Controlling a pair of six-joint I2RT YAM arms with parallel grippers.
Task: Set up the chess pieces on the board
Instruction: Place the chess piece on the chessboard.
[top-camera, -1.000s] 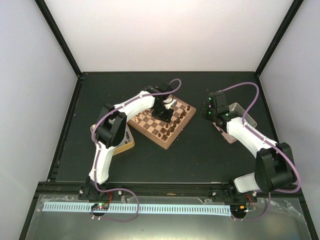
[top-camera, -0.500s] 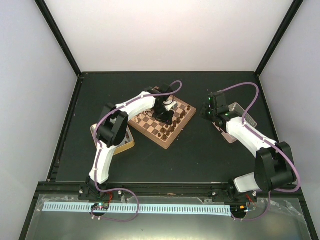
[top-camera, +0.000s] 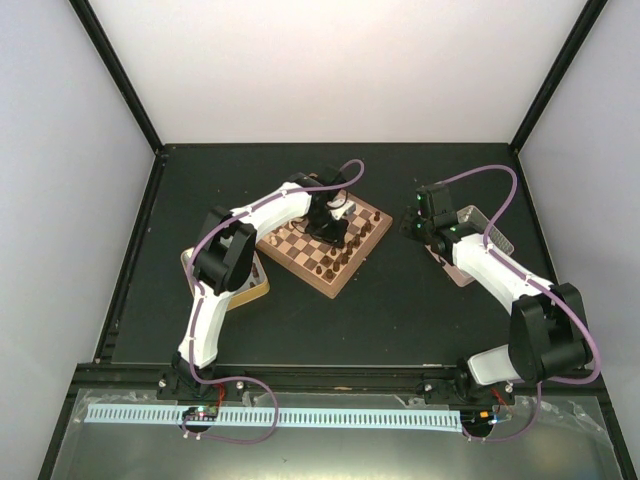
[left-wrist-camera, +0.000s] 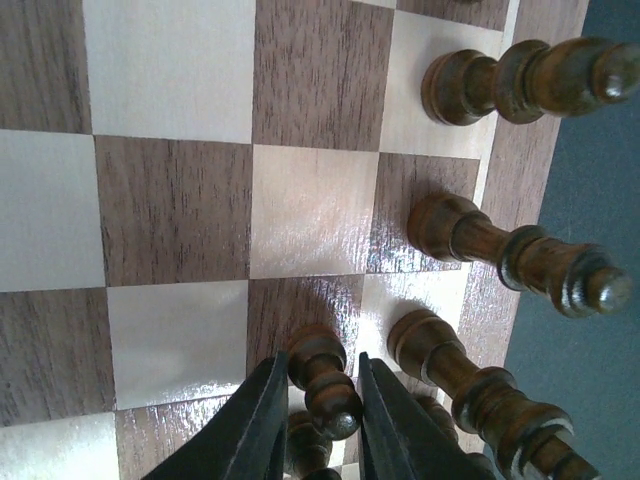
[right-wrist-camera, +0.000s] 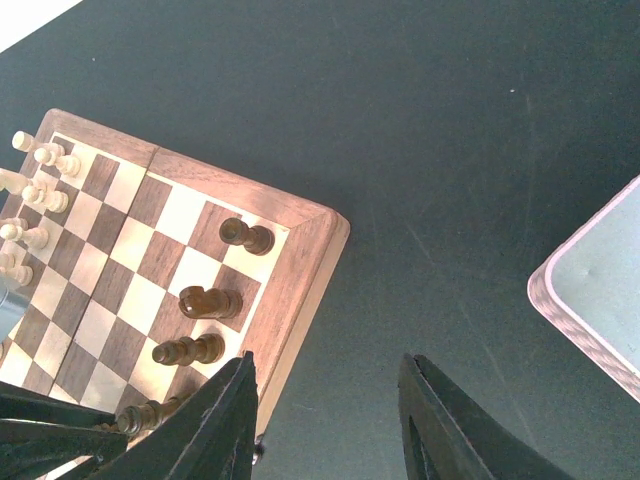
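Chess pieces (left-wrist-camera: 480, 240), dark ones, lined the board's (left-wrist-camera: 170, 200) near-right edge. The left claw (left-wrist-camera: 320, 368) pinched a pawn (left-wrist-camera: 326, 395) standing on a dark square, just beside its neighbours. The right claw (right-wrist-camera: 328, 365) hung spread and empty over the counter (right-wrist-camera: 450, 150), right of the board. A crooked release or withdrawal could topple those crowded pieces.

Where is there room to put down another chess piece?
The bare middle squares of the board, between the cream pieces and the dark pieces. The black tabletop between board and tray is free too. Crowded along the dark row, by the left gripper.
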